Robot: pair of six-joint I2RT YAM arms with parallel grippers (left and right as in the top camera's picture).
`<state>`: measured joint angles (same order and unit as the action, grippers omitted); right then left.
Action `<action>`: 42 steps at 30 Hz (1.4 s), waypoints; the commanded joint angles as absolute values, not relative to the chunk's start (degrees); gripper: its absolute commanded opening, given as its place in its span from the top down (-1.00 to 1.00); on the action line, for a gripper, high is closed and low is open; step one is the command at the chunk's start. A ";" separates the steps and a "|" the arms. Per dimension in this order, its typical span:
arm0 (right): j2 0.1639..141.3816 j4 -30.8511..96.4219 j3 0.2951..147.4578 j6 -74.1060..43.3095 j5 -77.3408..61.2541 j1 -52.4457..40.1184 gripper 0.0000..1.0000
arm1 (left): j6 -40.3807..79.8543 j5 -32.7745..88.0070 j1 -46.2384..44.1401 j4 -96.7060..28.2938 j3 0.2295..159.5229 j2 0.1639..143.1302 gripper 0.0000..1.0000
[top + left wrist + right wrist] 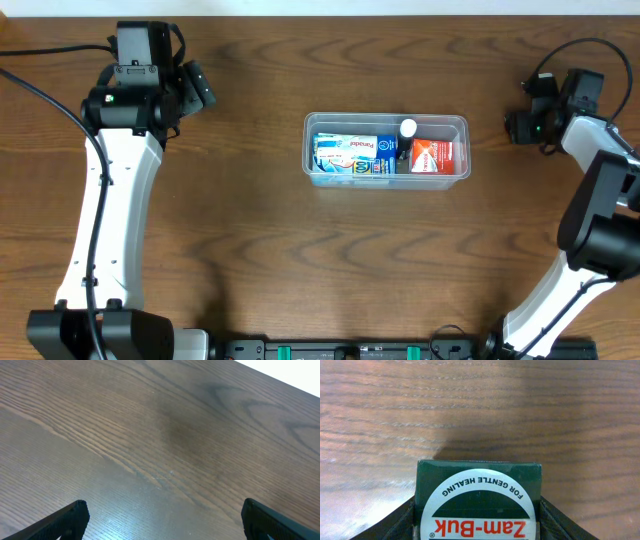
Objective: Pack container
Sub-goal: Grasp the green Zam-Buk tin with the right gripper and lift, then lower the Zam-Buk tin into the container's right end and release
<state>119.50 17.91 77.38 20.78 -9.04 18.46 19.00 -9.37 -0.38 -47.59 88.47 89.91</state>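
Note:
The clear plastic container stands at the table's middle. It holds a blue and white Panadol box, a red and white box and a small bottle with a white cap. My right gripper is at the far right, apart from the container, and is shut on a dark green Zam-Buk box seen close in the right wrist view. My left gripper is at the far left, open and empty; its two fingertips show over bare wood.
The table is dark brown wood. Its back edge meets a white wall at the top. Black cables run by the left arm. A black rail lies along the front edge.

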 commanded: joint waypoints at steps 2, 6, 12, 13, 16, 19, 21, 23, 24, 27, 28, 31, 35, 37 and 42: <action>109.93 19.11 77.58 16.23 -9.26 18.24 0.03 | 18.24 -9.43 -0.27 -47.75 87.92 90.08 -0.96; 100.47 22.72 77.58 10.24 -9.26 16.12 0.18 | 18.24 -9.43 -0.27 -47.75 87.92 90.08 -0.96; 89.14 31.86 77.58 -2.39 -9.96 11.31 0.18 | 18.24 -9.43 -0.27 -47.75 87.92 90.08 -0.96; 88.14 32.93 77.58 -3.97 -9.96 9.96 0.17 | 18.24 -9.43 -0.27 -47.75 87.92 90.08 -0.96; 86.00 36.36 77.58 -6.42 -9.93 4.47 0.18 | 18.24 -9.43 -0.27 -47.75 87.92 90.08 -0.96; 85.89 38.83 77.56 -6.42 -9.87 -0.91 0.17 | 18.24 -9.43 -0.27 -47.75 87.92 90.08 -0.96; 86.70 39.75 77.56 -6.44 -8.73 -4.49 0.17 | 18.24 -9.43 -0.27 -47.75 87.92 90.08 -0.96; 87.66 40.01 77.54 -6.92 -6.39 -7.22 0.17 | 18.24 -9.43 -0.27 -47.75 87.92 90.08 -0.96; 88.23 40.07 77.49 -7.57 -4.75 -8.67 0.17 | 18.24 -9.43 -0.27 -47.75 87.92 90.08 -0.96; 89.95 40.51 77.41 -8.19 0.71 -12.14 0.17 | 18.24 -9.43 -0.27 -47.75 87.92 90.08 -0.96; 90.24 40.58 77.41 -8.21 1.78 -12.60 0.17 | 18.24 -9.43 -0.27 -47.75 87.92 90.08 -0.96; 91.55 40.95 77.41 -8.86 3.99 -13.58 0.17 | 18.24 -9.43 -0.27 -47.75 87.92 90.08 -0.96; 92.31 42.87 77.30 -11.88 5.58 -13.37 0.17 | 18.24 -9.43 -0.27 -47.75 87.92 90.08 -0.96; 92.40 43.68 76.88 -12.25 6.96 -13.30 0.16 | 18.24 -9.43 -0.27 -47.75 87.92 90.08 -0.96; 93.08 43.75 76.07 -12.21 7.29 -13.30 0.13 | 18.24 -9.43 -0.27 -47.75 87.92 90.08 -0.96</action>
<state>92.42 43.72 76.84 -10.72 5.30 -13.30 19.00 -9.37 -0.38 -47.59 88.47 89.91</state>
